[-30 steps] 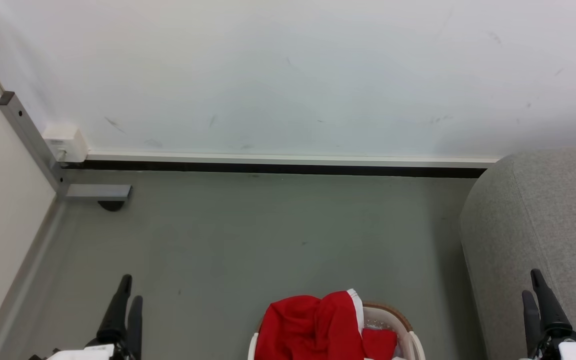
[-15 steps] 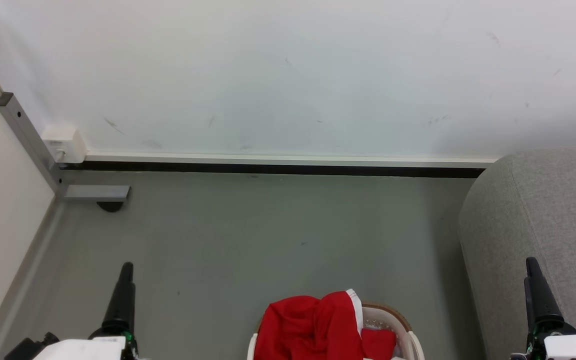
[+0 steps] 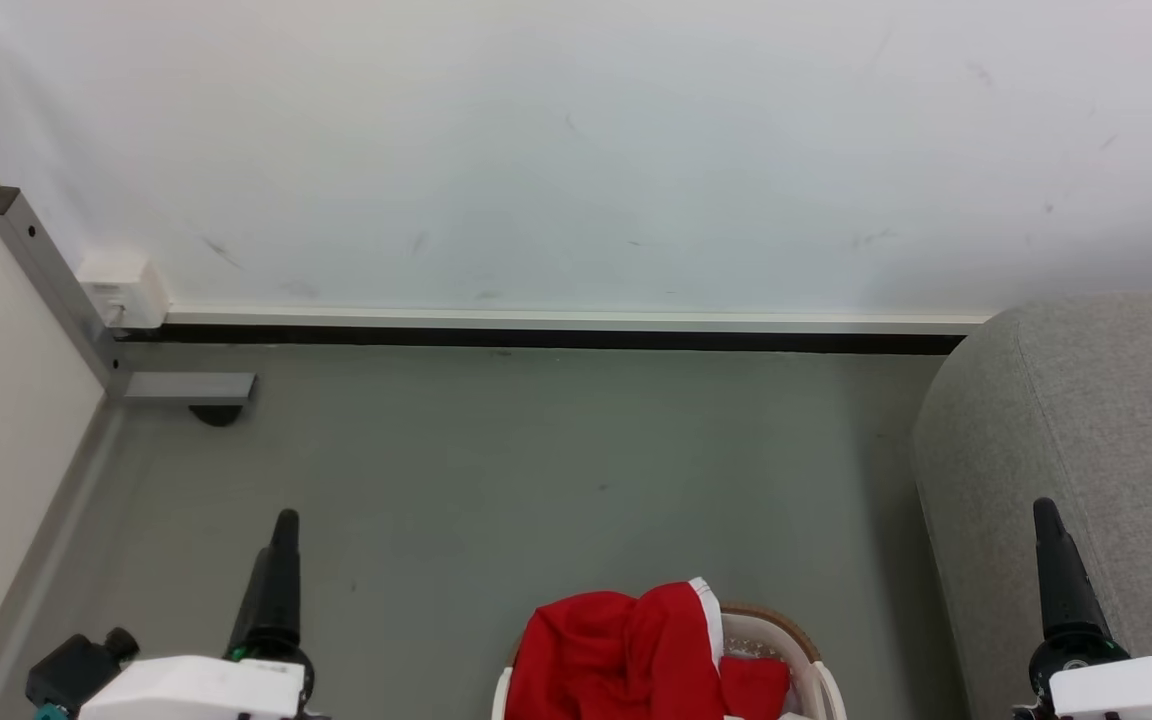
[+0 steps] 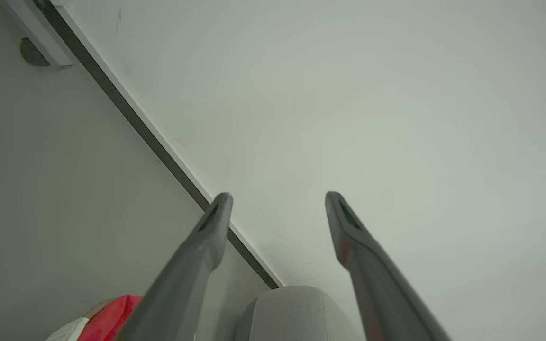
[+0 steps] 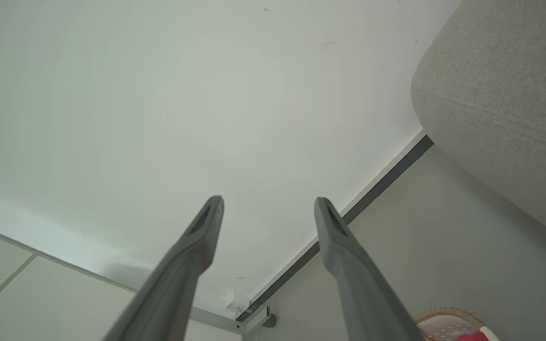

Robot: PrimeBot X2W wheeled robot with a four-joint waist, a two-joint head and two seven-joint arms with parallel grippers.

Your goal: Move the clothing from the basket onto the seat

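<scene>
Red clothing (image 3: pixel 626 650) with white trim lies heaped in the basket (image 3: pixel 774 612), low between the two arms and back from both sets of fingertips, nearer the robot's body than either tip. Most of the heap is bunched over the basket's rim on the side toward the left tool (image 3: pixel 284 522). A smaller red fold sits lower inside, on the side toward the right tool (image 3: pixel 1044 512). The heap's long axis appears to run side to side, from one tool toward the other, though its near part passes the bottom edge of the head view and its full extent cannot be told.

Both tools are released: each wrist view has its two dark fingers spread apart with nothing between them, pointing up and forward at the wall rather than down at the load. Neither touches cloth or basket. Bare grey floor (image 3: pixel 536 470) stretches ahead of the fingertips. The seat (image 3: pixel 1086 420), in light grey weave, stands just beside the right tool on its outer side and well apart from the left tool, across the basket. Beyond, a dark skirting (image 3: pixel 536 337) runs under a white wall (image 3: pixel 576 150).

With the garments lying in the basket, the task looks barely begun. Judged from this layout, either tool must swing inward, back and down to reach them. The left is a shade nearer the bulk, the right far nearer the drop-off.
</scene>
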